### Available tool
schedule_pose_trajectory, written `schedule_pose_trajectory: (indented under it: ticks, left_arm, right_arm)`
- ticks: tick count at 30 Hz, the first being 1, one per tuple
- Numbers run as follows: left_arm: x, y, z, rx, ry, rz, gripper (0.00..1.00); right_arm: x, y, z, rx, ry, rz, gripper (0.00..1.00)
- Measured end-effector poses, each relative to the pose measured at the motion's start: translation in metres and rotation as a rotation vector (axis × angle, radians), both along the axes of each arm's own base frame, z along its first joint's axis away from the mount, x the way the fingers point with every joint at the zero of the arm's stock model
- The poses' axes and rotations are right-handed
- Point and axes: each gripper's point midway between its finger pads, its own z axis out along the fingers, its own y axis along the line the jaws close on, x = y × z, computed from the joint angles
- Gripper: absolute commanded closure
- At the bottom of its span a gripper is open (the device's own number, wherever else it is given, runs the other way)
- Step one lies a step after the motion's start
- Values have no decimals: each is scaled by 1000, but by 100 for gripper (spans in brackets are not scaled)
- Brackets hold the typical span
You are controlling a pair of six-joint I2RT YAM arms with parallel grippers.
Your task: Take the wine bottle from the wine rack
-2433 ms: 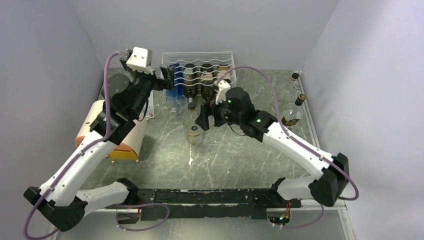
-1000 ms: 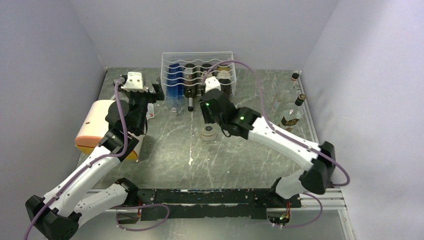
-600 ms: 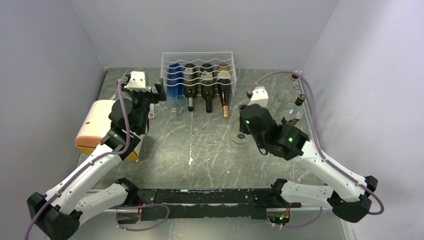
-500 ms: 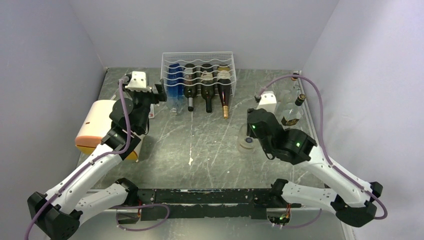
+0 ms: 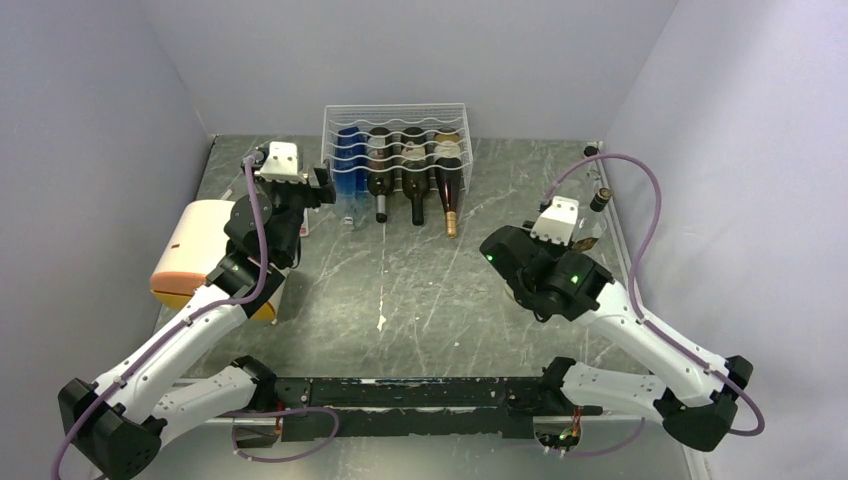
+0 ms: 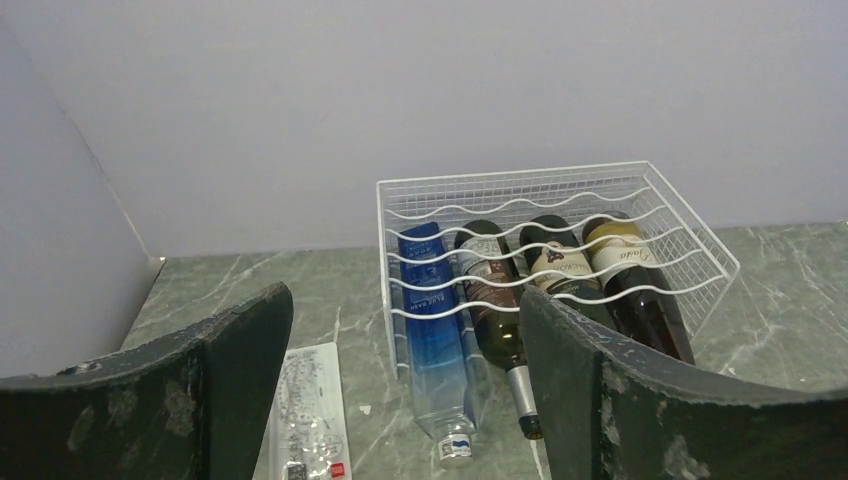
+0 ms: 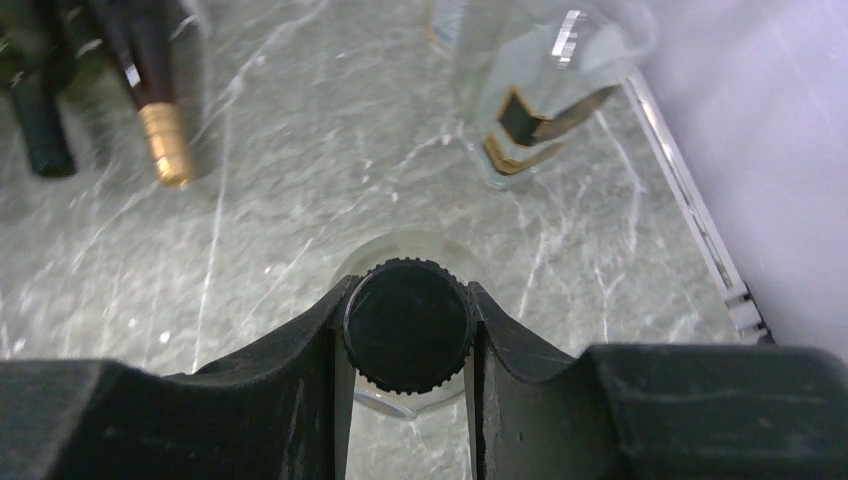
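The white wire wine rack (image 5: 395,125) stands at the back of the table. It holds a blue bottle (image 6: 430,300) and three dark ones (image 6: 565,268) lying with their necks toward me. My right gripper (image 7: 409,297) is shut on the black screw cap (image 7: 408,328) of a clear glass wine bottle, upright over the right side of the table, well away from the rack. In the top view my right wrist hides that bottle. My left gripper (image 6: 405,330) is open and empty, just left of the rack's front, near the blue bottle.
A cream and orange drum (image 5: 200,250) lies at the left. Clear bottles (image 7: 540,95) stand by the right table edge, just beyond the held bottle. A plastic-wrapped card (image 6: 305,410) lies under my left gripper. Walls close in on three sides.
My right arm has carried the clear bottle from in front of the rack across to the right side of the table. My left gripper has pulled back a little from the rack's left side.
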Motion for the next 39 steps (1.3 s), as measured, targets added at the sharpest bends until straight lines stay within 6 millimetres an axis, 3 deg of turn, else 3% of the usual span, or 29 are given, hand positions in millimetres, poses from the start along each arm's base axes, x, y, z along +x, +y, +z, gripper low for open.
schedule_pose_trajectory:
  ticks: [6,10,15,24,39]
  left_arm:
    - [0,0,0,3,0,1,13]
    - [0,0,0,7,0,1,13]
    - [0,0,0,8,-1,2,13]
    - [0,1,0,12,-1,3,13]
    - [0,1,0,18,-1,4,13]
  right_arm:
    - [9,-49,-7,26,-27,-253,100]
    - [12,-88,-25,21,11,-394,100]
    - [12,-115,-36,5,45,-504,100]
    - [17,-137,-42,22,-8,-644,100]
    - [31,-154,-38,16,-61,-704,100]
